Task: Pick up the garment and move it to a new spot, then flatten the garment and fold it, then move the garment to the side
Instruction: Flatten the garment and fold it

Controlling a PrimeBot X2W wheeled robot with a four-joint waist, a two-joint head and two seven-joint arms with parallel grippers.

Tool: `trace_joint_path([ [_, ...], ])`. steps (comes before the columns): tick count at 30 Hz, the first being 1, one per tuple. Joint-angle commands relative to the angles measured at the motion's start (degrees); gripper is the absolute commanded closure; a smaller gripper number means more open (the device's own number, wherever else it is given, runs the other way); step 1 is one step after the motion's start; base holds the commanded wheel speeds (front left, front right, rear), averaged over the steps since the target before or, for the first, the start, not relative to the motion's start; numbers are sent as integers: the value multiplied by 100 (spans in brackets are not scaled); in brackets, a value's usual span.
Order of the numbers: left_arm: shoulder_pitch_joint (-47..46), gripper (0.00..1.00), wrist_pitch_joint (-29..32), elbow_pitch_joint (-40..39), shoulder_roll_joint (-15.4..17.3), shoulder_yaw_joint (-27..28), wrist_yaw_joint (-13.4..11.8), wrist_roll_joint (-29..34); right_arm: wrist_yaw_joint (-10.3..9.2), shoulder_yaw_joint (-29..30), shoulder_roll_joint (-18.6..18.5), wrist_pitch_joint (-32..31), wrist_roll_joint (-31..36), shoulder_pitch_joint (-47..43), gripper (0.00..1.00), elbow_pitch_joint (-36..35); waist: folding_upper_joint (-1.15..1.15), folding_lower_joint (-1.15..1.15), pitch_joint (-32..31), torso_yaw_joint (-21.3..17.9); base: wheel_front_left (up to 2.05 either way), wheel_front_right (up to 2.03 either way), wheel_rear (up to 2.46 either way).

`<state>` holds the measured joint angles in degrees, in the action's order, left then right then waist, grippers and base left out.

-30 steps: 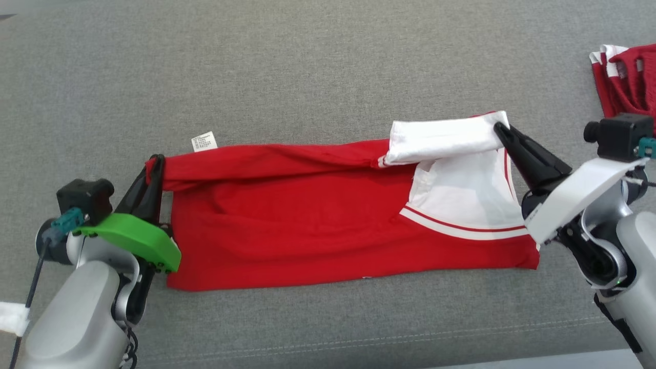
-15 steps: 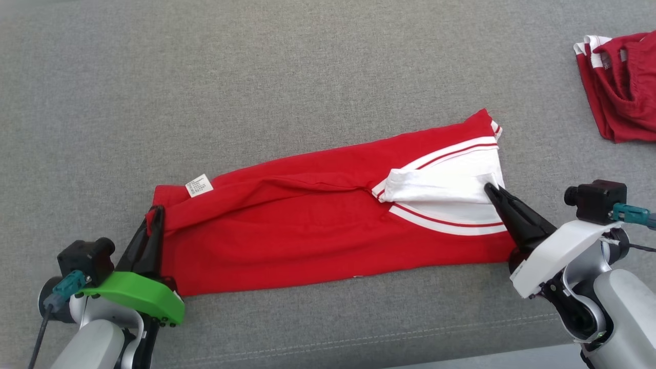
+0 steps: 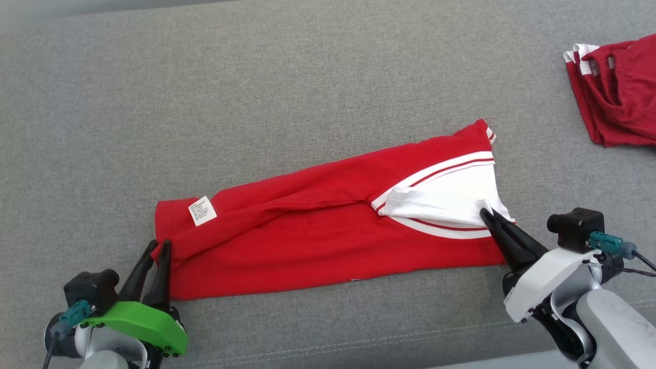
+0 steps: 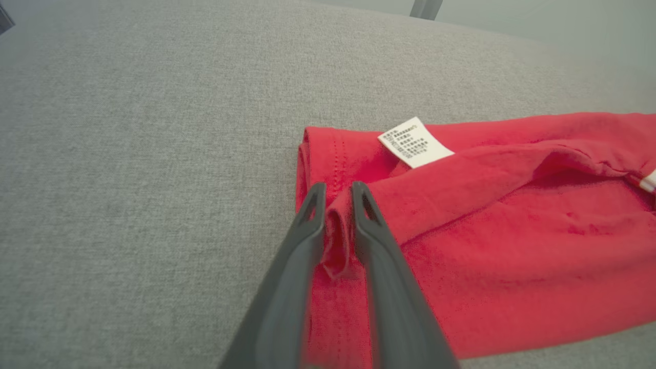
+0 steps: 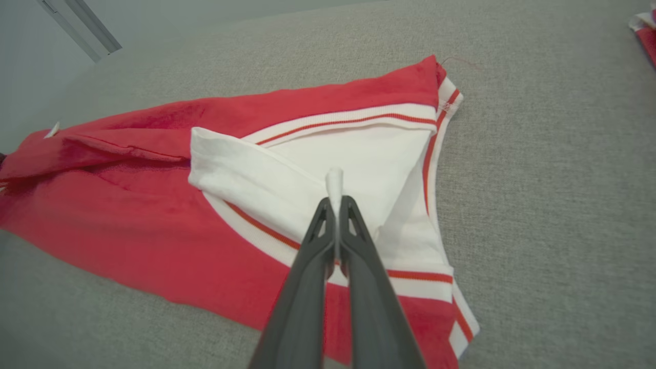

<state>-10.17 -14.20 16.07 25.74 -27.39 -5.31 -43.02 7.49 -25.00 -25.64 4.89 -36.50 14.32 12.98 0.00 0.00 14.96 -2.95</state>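
Garment point(image 3: 318, 230) lies between my grippers: left gripper point(image 3: 159, 244) slightly parted with the red hem fold point(image 4: 335, 241) between its fingers point(image 4: 300, 251), right gripper point(image 3: 486, 213) pinched tight on the white sleeve point(image 3: 435, 205).

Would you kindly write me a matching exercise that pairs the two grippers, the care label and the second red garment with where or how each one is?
Things:
1. left gripper
2. right gripper
3. care label
4. second red garment

States or places:
A. shut on white cloth of the garment
B. far right on the grey surface
C. fingers slightly parted around a red fold
D. lying on red cloth near the left end

Pairs: 1-C, 2-A, 3-D, 4-B
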Motion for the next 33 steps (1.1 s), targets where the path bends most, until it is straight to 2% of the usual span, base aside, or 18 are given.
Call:
trace_joint_path([
  [1,83,0,-24,24,-14,33,-13,-34,0,-10,-13,56,43,-25,49,30,0,0,-48,-27,0,0,0],
  [3,137,0,-34,50,-39,74,-15,-104,0,-92,-39,171,103,-53,2,102,0,0,-97,-61,0,0,0],
  [4,177,0,-43,57,-54,105,-19,-150,0,-126,-58,220,149,-72,0,149,0,0,-123,-82,0,0,0],
  [12,618,0,-94,-261,-171,442,-137,-194,0,-114,-95,499,295,-245,0,460,0,0,-338,-255,0,0,0],
  [21,957,0,-102,-870,-320,694,-386,281,0,261,-14,611,195,-475,0,541,0,0,-628,-310,0,0,0],
  [27,1039,0,-104,-1068,-419,753,-463,484,0,581,27,407,129,-475,0,507,0,0,-835,-193,0,0,0],
  [33,1127,0,-104,-1188,-533,746,-561,603,0,1188,38,-132,182,-360,0,674,0,0,-1005,57,0,0,0],
])
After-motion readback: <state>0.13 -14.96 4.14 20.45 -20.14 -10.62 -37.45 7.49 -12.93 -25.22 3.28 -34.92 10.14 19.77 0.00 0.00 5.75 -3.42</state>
